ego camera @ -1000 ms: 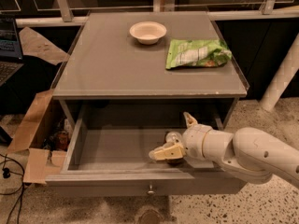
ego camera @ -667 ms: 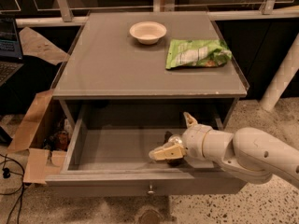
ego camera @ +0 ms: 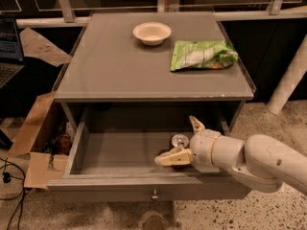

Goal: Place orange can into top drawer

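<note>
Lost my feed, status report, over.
Pincer inside open top drawer, right side. Orange can at pincer, in drawer. Bowl, green bag up top, not in way.

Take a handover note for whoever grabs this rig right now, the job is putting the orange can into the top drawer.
The hand is inside the open top drawer, on its right side, fingers spread open.
The orange can appears to stand upright in the drawer between the fingers; only its silver top shows. Contact with a finger cannot be told.
Done: drawer open, can inside.
Left: pull the hand out without tipping the can.
</note>
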`<state>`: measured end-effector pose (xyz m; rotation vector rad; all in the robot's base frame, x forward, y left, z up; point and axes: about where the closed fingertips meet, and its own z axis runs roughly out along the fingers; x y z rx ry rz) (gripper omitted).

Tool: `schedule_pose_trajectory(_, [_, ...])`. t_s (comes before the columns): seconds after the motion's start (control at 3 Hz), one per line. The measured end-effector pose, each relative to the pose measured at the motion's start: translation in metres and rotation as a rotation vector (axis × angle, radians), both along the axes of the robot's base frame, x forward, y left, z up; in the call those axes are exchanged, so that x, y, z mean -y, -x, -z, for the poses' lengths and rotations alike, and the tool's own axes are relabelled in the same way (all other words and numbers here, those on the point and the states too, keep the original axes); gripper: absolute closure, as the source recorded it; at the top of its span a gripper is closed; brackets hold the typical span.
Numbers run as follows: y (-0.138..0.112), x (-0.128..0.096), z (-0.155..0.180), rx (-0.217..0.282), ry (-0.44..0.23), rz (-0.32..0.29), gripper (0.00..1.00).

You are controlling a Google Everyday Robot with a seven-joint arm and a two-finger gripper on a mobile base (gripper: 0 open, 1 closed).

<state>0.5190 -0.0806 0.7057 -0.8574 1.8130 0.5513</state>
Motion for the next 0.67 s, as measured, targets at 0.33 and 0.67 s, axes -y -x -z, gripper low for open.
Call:
schedule_pose_trajectory(0.33, [0.0091,0.0121,-0.0079,0.032,-0.023,0.033,0.00])
schedule_pose_trajectory(0.67, [0.0091,0.0121,-0.0079,0.032,-0.023,0.033,0.00])
